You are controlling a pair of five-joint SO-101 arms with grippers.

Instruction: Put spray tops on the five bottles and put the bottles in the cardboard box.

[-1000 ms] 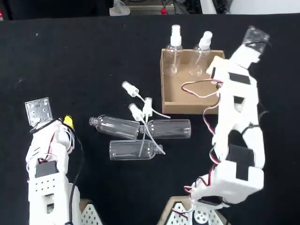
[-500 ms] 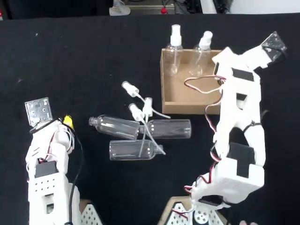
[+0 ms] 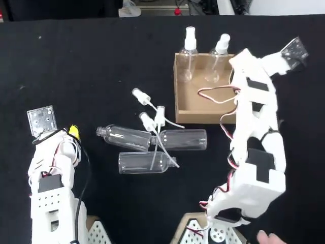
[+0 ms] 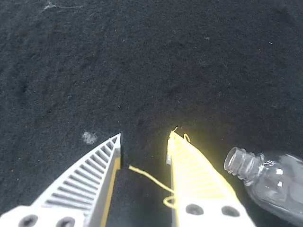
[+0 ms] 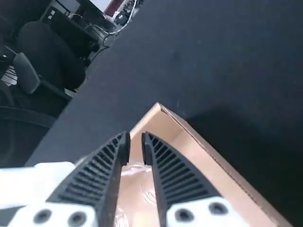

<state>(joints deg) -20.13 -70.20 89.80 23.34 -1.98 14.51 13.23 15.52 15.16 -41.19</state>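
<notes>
Two bottles with spray tops, one (image 3: 188, 57) and the other (image 3: 218, 58), stand in the cardboard box (image 3: 203, 118) along its far side. Three clear uncapped bottles lie on the black table: one (image 3: 124, 137), a second (image 3: 184, 139) and a third (image 3: 144, 162). Three loose spray tops (image 3: 140, 95), (image 3: 160, 116), (image 3: 147, 122) lie just beyond them. My left gripper (image 4: 144, 139) is open and empty just above the cloth, with a bottle's neck (image 4: 239, 163) beside its yellow finger. My right gripper (image 5: 135, 137) is shut with only a thin slit, holding nothing, over a corner of the box (image 5: 161, 111).
The right arm (image 3: 251, 101) stretches along the box's right side. The left arm (image 3: 48, 168) sits at the table's near left. An office chair (image 5: 42, 52) and cables lie beyond the table's far edge. Bare black cloth spreads across the far left.
The right arm's wrist has swung out to the right and turned, beside the box's far right corner. The left arm, the bottles and the loose spray tops have stayed put.
</notes>
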